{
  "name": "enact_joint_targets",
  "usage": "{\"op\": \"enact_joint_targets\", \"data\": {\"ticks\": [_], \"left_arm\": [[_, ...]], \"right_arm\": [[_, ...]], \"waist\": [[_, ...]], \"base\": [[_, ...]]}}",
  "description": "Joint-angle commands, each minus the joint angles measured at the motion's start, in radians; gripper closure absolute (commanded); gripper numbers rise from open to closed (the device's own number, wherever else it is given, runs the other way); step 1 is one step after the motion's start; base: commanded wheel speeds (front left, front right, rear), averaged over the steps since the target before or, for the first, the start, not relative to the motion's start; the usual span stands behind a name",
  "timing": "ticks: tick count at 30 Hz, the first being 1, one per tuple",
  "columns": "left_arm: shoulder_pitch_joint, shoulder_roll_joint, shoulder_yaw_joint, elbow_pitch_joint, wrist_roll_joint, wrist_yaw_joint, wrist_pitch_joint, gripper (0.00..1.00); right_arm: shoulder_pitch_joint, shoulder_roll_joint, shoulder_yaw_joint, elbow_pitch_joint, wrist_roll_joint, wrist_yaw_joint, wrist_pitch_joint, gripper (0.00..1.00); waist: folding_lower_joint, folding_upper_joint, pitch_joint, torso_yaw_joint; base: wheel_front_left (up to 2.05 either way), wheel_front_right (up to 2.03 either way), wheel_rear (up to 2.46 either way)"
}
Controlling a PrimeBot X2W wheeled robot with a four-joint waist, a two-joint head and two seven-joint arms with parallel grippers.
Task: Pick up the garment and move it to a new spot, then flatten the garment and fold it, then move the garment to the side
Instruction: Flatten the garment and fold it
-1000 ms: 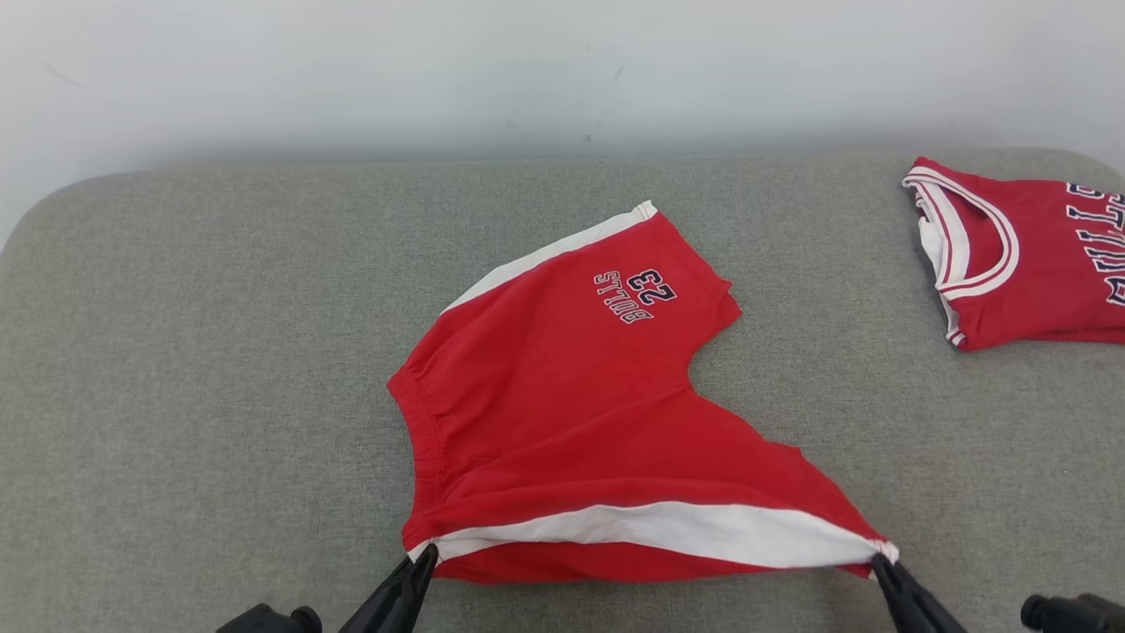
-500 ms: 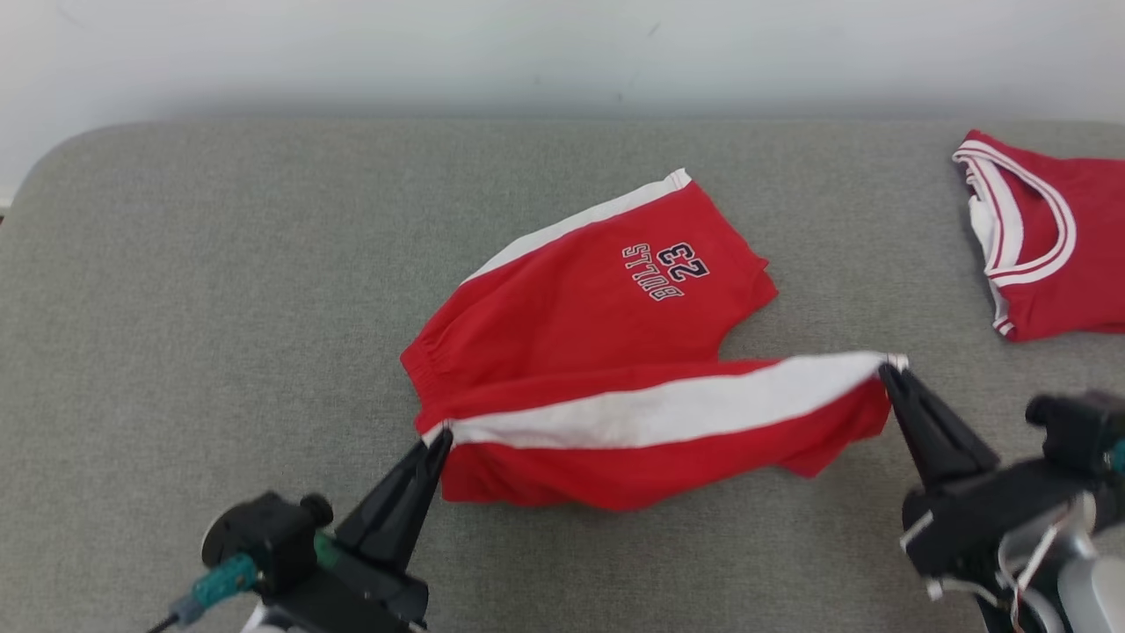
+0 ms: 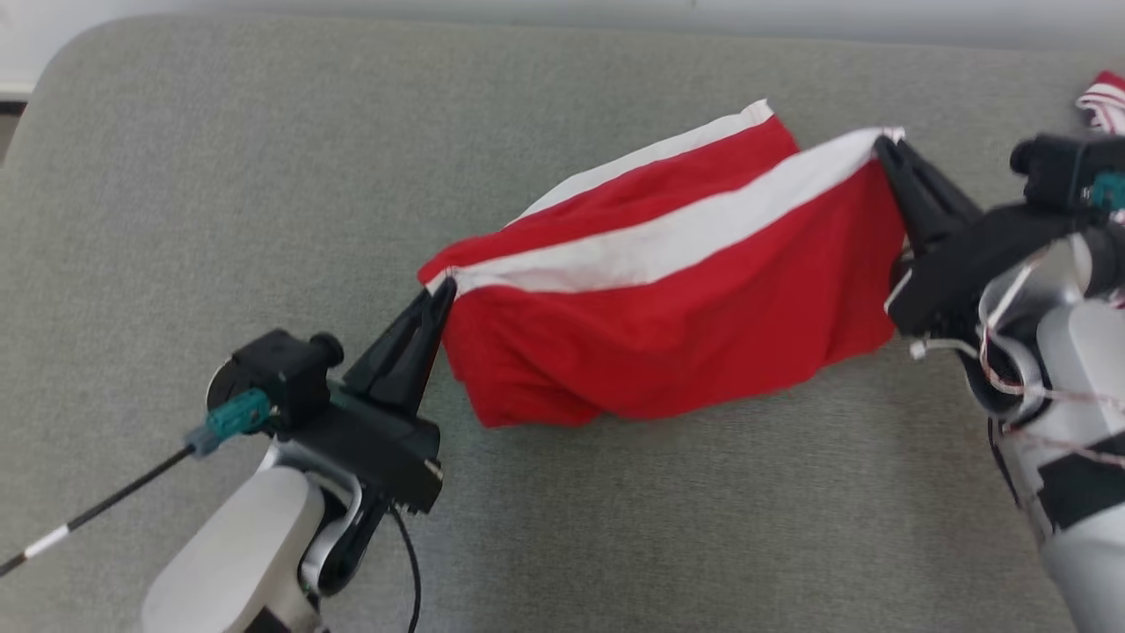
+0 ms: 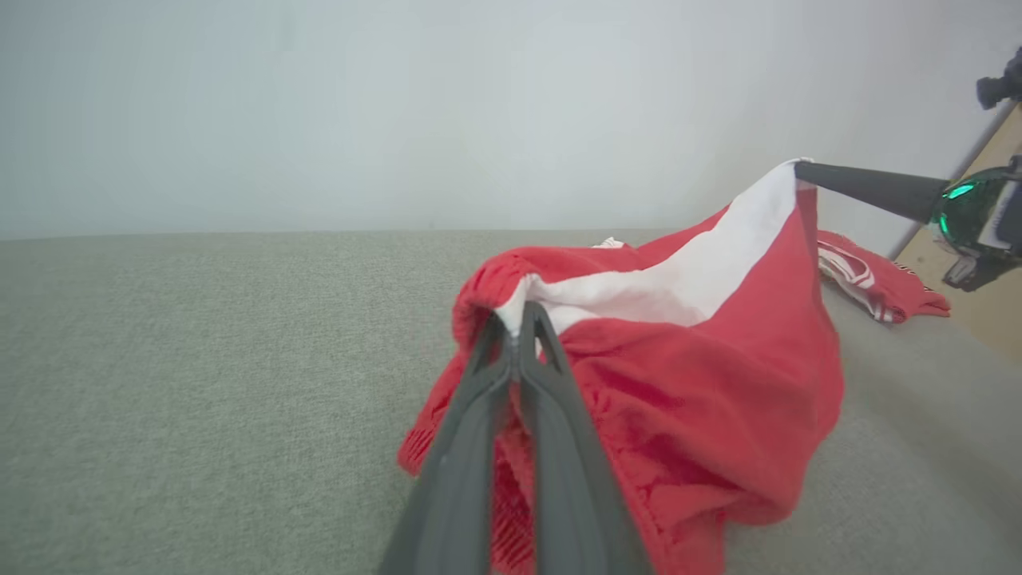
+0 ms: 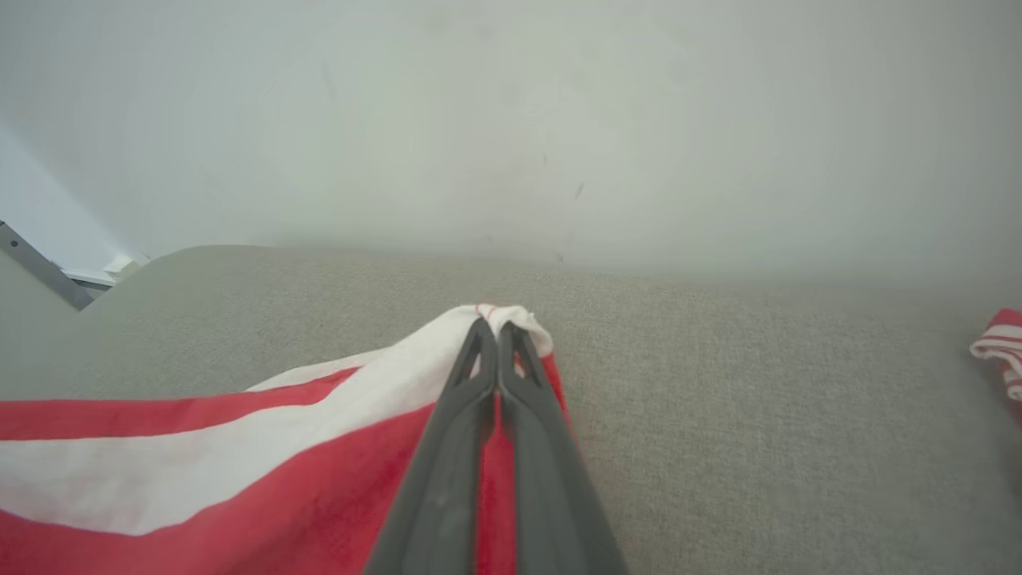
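Observation:
The garment (image 3: 685, 316) is red cloth with a broad white band, lifted off the grey padded table (image 3: 176, 176) along that band. My left gripper (image 3: 442, 286) is shut on the band's left end. My right gripper (image 3: 881, 145) is shut on its right end, farther back. The cloth hangs slack between them and its lower part rests on the table, hiding the lettering. The left wrist view has the left gripper (image 4: 517, 315) pinching the garment (image 4: 718, 359). The right wrist view has the right gripper (image 5: 497, 323) pinching the white corner of the garment (image 5: 239, 495).
A second red piece with red-and-white trim (image 3: 1103, 97) lies at the table's far right, and shows in the left wrist view (image 4: 870, 283) and the right wrist view (image 5: 998, 347). A pale wall stands behind the table. A thin cable runs out lower left.
Both grippers have raised the white-banded edge and carried it away from me over the rest of the garment, covering the lettering. The head camera has tipped downward.

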Motion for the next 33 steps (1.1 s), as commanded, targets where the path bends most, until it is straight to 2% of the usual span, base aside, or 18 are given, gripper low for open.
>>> {"op": "enact_joint_targets", "data": {"ticks": [1, 3, 8, 19, 20, 21, 22, 23, 28, 33], "left_arm": [[-0.039, -0.018, -0.001, 0.028, -0.010, -0.006, -0.005, 1.00], [-0.085, -0.042, -0.011, 0.088, -0.013, -0.007, -0.006, 1.00], [-0.140, -0.073, -0.040, 0.153, -0.021, -0.006, -0.009, 1.00], [-0.213, -0.107, -0.074, 0.201, -0.041, -0.005, -0.010, 1.00], [-0.218, -0.107, -0.075, 0.205, -0.038, -0.005, -0.010, 1.00], [-0.222, -0.109, -0.071, 0.207, -0.034, -0.005, -0.010, 0.73], [-0.219, -0.111, -0.068, 0.209, -0.031, -0.005, -0.010, 0.10], [-0.215, -0.112, -0.065, 0.213, -0.027, -0.005, -0.010, 0.00], [-0.178, -0.116, -0.034, 0.211, 0.003, -0.005, -0.010, 0.00], [-0.112, -0.128, 0.030, 0.186, 0.034, -0.005, -0.010, 0.00]], "right_arm": [[-0.061, 0.000, 0.008, 0.055, -0.009, -0.003, -0.007, 1.00], [-0.152, 0.007, 0.034, 0.154, -0.021, -0.003, -0.018, 1.00], [-0.280, 0.009, 0.064, 0.310, -0.049, -0.003, -0.052, 1.00], [-0.459, 0.050, 0.082, 0.590, -0.097, -0.003, -0.125, 1.00], [-0.470, 0.057, 0.086, 0.603, -0.100, -0.003, -0.138, 0.63], [-0.477, 0.063, 0.091, 0.618, -0.101, -0.003, -0.146, 0.04], [-0.481, 0.068, 0.098, 0.629, -0.102, -0.003, -0.154, 0.00], [-0.484, 0.070, 0.105, 0.641, -0.101, -0.003, -0.161, 0.00], [-0.477, 0.071, 0.136, 0.667, -0.076, -0.003, -0.179, 0.00], [-0.425, 0.040, 0.170, 0.660, -0.024, -0.003, -0.205, 0.00]], "waist": [[-0.0003, -0.0001, 0.056, 0.053], [-0.0003, -0.0001, 0.081, 0.073], [-0.0003, -0.0001, 0.114, 0.094], [-0.0003, -0.0001, 0.155, 0.110], [-0.0003, -0.0001, 0.154, 0.109], [-0.0003, -0.0001, 0.152, 0.107], [-0.0003, -0.0001, 0.148, 0.105], [-0.0003, -0.0001, 0.143, 0.103], [-0.0003, -0.0001, 0.114, 0.095], [-0.0003, -0.0001, 0.067, 0.093]], "base": [[0.00, 0.00, 0.00], [0.00, 0.00, 0.00], [0.00, 0.00, 0.00], [0.00, 0.00, 0.00], [0.00, 0.00, 0.00], [0.00, 0.00, 0.00], [0.00, 0.00, 0.00], [0.00, 0.00, 0.00], [0.00, 0.00, 0.00], [0.00, 0.00, 0.00]]}}
